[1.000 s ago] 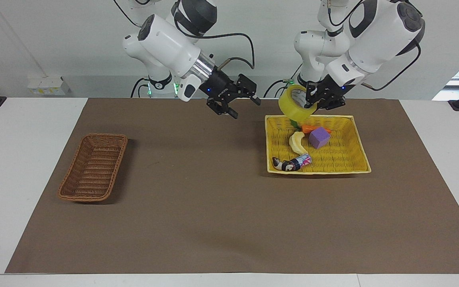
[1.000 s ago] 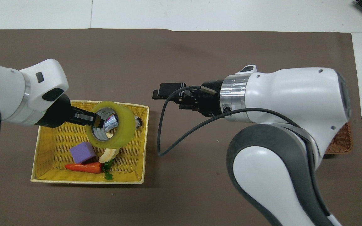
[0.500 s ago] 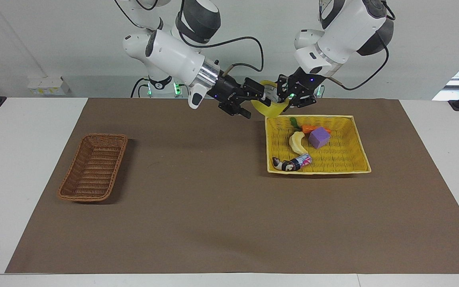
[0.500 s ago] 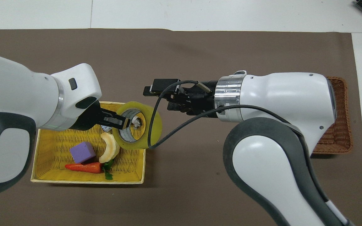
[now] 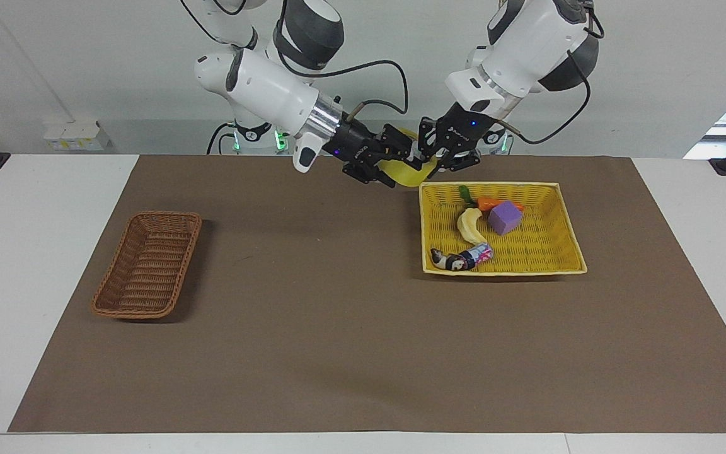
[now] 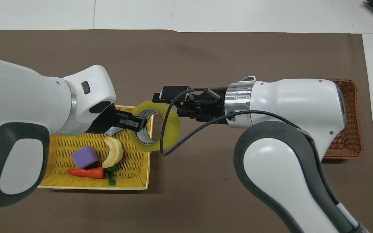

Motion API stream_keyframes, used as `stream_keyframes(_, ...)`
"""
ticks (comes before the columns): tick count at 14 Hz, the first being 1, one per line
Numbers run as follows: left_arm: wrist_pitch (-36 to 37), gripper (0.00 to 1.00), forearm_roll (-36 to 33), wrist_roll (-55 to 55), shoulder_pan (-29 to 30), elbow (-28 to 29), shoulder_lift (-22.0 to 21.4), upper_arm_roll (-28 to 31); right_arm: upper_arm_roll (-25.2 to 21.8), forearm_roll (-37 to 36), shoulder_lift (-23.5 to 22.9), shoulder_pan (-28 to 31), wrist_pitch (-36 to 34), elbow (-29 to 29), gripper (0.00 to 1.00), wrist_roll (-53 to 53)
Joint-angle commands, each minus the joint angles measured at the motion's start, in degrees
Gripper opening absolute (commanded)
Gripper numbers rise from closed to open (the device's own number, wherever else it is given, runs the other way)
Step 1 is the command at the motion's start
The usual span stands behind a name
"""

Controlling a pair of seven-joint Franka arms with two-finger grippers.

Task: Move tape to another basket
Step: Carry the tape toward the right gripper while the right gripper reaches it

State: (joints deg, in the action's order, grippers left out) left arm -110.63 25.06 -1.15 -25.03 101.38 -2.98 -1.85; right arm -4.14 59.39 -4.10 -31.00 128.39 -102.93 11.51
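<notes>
The tape [image 5: 408, 176], a translucent yellow roll with a grey core, hangs in the air over the corner of the yellow basket [image 5: 566, 214] that lies away from the robots and toward the table's middle. My left gripper [image 5: 437, 157] is shut on the roll's wall, one finger inside the core [image 6: 139, 124]. My right gripper [image 5: 394, 162] has come in from the other end and sits right at the roll's rim [image 6: 173, 129], on the edge away from the left gripper. The brown wicker basket [image 5: 147, 265] stands toward the right arm's end of the table, with nothing in it.
The yellow basket holds a purple cube [image 5: 505, 217], a banana [image 5: 471, 227], a carrot [image 5: 493, 203] and a printed packet [image 5: 464, 258]. A brown mat [image 5: 312, 328] covers the table between the two baskets. The right arm's cable [image 6: 165, 136] loops in front of the tape.
The left gripper has carried the tape off the yellow basket toward the table's middle. The right gripper has moved in to meet it at the roll's rim.
</notes>
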Motion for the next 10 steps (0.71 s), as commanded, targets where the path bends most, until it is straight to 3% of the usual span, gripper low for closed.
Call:
stream_keyframes(1,-2.13,0.00,1.39,0.63,-0.82,0.66,-1.42,0.71,0.01,0.55,1.11,1.03,-2.44,-2.10,0.00,-0.71)
stream_keyframes(2,-2.13,0.02,1.48,0.89,-0.73,0.66,-1.33,0.71,0.01,0.55,1.11,1.56,-2.88,-2.02,0.00,-0.36)
stream_keyframes(3,-2.22,0.14,1.48,2.37,-0.64,0.66,-1.33,0.71,0.01,0.55,1.11,1.65,-3.14,-1.93,0.00,-0.18)
stream_keyframes(4,-2.39,0.48,1.48,4.99,-0.73,0.66,-1.24,0.71,-0.08,0.55,1.11,1.56,-3.14,-2.01,0.00,-0.18)
stream_keyframes(5,-3.00,0.91,1.39,7.37,-0.73,0.57,-1.16,0.79,-0.08,0.55,1.11,1.65,-3.14,-2.02,0.00,-0.18)
stream_keyframes(6,-3.44,1.00,1.39,9.48,-0.73,0.31,-1.07,0.79,-0.08,0.55,1.11,1.56,-3.14,-2.02,0.00,-0.09)
stream_keyframes(8,-2.66,1.00,0.96,17.11,-0.81,0.13,-1.59,0.79,-0.08,0.55,1.11,1.56,-3.14,-1.93,0.00,0.17)
stream_keyframes(10,-1.61,1.00,0.69,17.76,-0.11,0.05,-2.38,1.06,-0.08,0.47,1.11,1.56,-3.14,-2.01,0.00,0.17)
